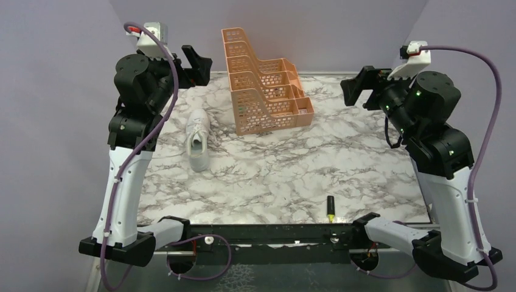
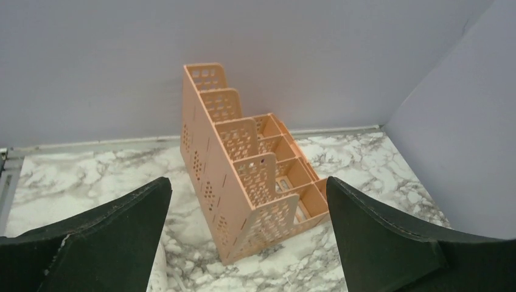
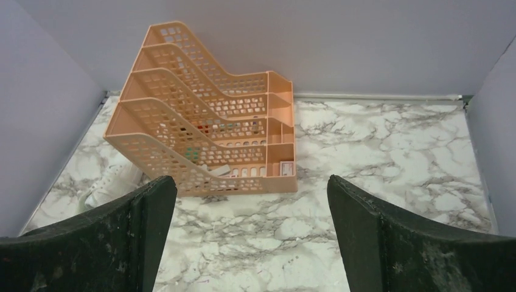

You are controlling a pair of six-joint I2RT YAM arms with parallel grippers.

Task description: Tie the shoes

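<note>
we see a marble table [image 1: 304,176], an orange tiered rack [image 1: 264,91] at its back, left gripper [image 1: 198,62] and right gripper [image 1: 356,88] raised, fingers spread wide, holding nothing. white sneaker [image 1: 198,140] lies near the rack's left side, toe pointing to the back. yellow marker [image 1: 331,208] at the near edge.

One white sneaker [image 1: 198,137], one orange rack [image 1: 266,91], one marker [image 1: 331,208].

- The marble table [image 1: 274,176] is lit softly and evenly, bright all over.
- A thin, faint shadow is cast under the orange rack [image 3: 207,121], ahead of the right gripper [image 3: 248,188].
- The white sneaker [image 1: 198,137] is washed out, so little detail is shown.
- The rack is seen sharp, while that gripper's own fingers [image 3: 122,243] are dark.
</note>
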